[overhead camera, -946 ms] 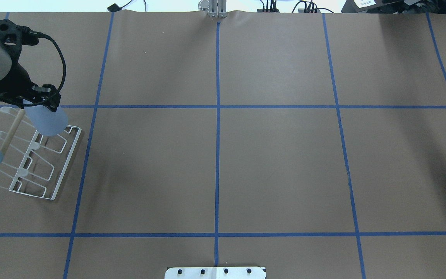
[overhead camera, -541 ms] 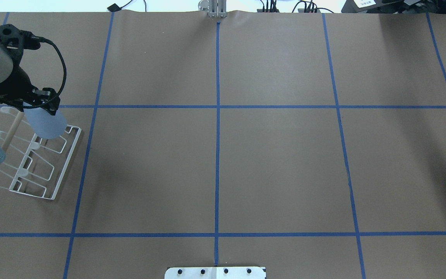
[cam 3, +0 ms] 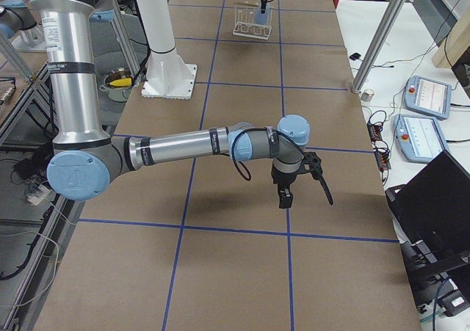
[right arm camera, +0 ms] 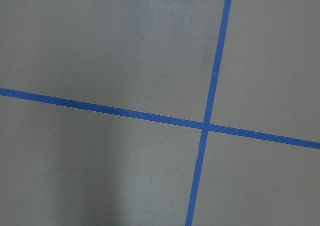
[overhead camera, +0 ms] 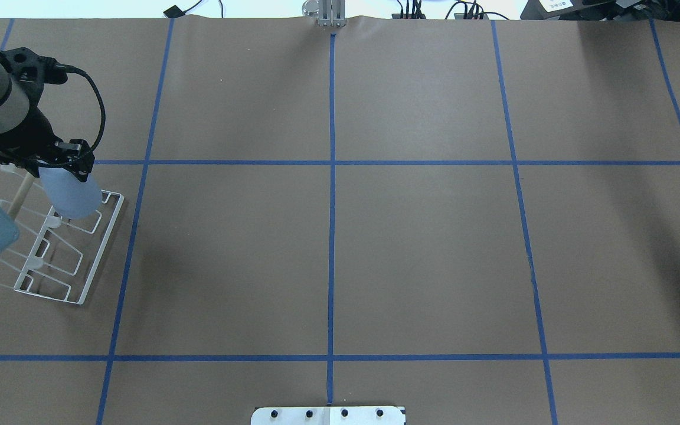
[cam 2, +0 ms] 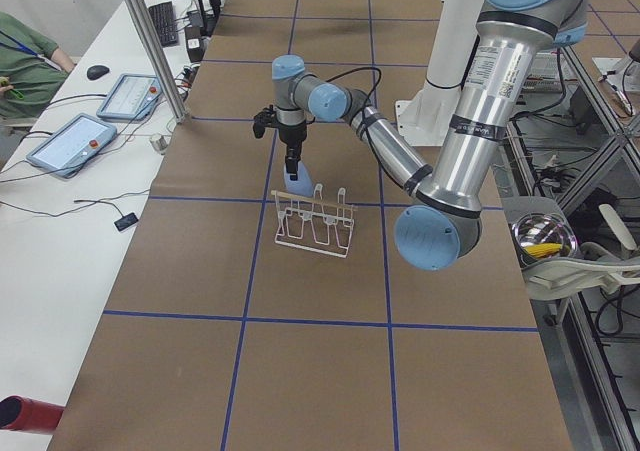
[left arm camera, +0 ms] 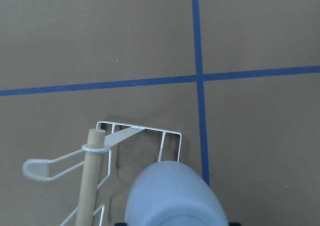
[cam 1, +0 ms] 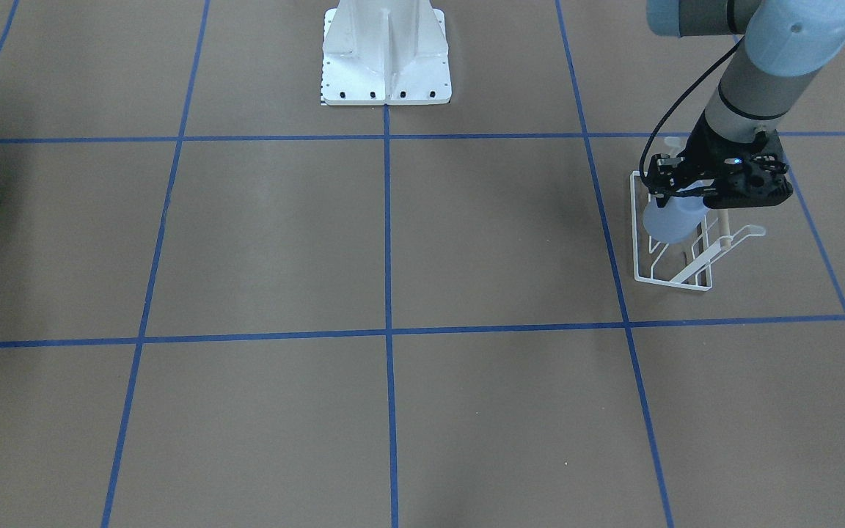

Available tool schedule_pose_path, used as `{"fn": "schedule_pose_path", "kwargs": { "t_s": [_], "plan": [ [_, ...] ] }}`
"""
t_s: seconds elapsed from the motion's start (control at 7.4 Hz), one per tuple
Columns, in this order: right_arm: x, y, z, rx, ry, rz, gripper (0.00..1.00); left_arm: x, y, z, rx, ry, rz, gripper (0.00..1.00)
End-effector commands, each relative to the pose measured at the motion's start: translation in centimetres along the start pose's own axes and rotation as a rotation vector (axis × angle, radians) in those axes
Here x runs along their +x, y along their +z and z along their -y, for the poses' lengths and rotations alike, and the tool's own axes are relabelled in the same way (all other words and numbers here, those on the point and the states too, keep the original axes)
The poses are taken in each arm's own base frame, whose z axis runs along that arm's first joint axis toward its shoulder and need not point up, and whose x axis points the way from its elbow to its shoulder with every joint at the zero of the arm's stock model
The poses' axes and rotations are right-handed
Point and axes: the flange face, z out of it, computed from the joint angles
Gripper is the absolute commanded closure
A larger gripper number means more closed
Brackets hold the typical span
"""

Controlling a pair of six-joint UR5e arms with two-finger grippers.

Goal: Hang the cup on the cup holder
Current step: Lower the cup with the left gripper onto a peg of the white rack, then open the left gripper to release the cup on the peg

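My left gripper (overhead camera: 59,167) is shut on the pale-blue cup (overhead camera: 72,198) and holds it just above the far end of the white wire cup holder (overhead camera: 89,260). The cup also shows in the front-facing view (cam 1: 668,222), under the gripper (cam 1: 690,196) and over the rack (cam 1: 675,279). In the left wrist view the cup (left arm camera: 172,196) is beside the tan rod (left arm camera: 91,181), near the rack's end corner (left arm camera: 170,132). I cannot tell whether it touches a prong. My right gripper (cam 3: 283,198) shows only in the exterior right view, so I cannot tell whether it is open or shut.
The white robot pedestal (cam 1: 386,59) stands at the robot's edge of the table. Blue tape lines (overhead camera: 332,162) divide the brown table cover. The right arm (cam 3: 191,144) reaches low over the table far from the rack. Tablets (cam 2: 78,141) lie on a side table.
My left gripper has tilted and moved slightly down toward the rack with the cup in it. The rack has not moved.
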Motion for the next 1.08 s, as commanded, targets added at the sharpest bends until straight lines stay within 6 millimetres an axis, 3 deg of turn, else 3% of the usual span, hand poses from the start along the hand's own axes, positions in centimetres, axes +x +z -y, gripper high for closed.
{"fn": "schedule_pose_path", "kwargs": {
  "t_s": [0.0, 0.41, 0.54, 0.68, 0.95],
  "plan": [
    [-0.06, 0.0, 0.02, 0.001, -0.01, 0.0, 0.0, -0.03, 0.46, 0.1, -0.015, -0.004, -0.005, 1.0],
    [-0.53, 0.39, 0.11, -0.004, -0.023, -0.003, 0.0, 0.02, 0.64, 0.17, -0.018, -0.004, -0.003, 1.0],
    [-0.54, 0.39, 0.11, -0.004, -0.023, -0.001, 0.0, -0.09, 0.82, 0.19, -0.021, -0.01, -0.001, 0.62],
    [-0.73, 0.44, 0.14, -0.005, -0.026, 0.001, 0.0, 0.14, 0.88, 0.36, -0.011, -0.009, -0.01, 0.02],
    [-0.79, 0.37, 0.22, -0.002, -0.028, 0.001, 0.0, 0.23, 0.38, 0.22, 0.008, 0.003, -0.024, 0.02]
  ]
}}
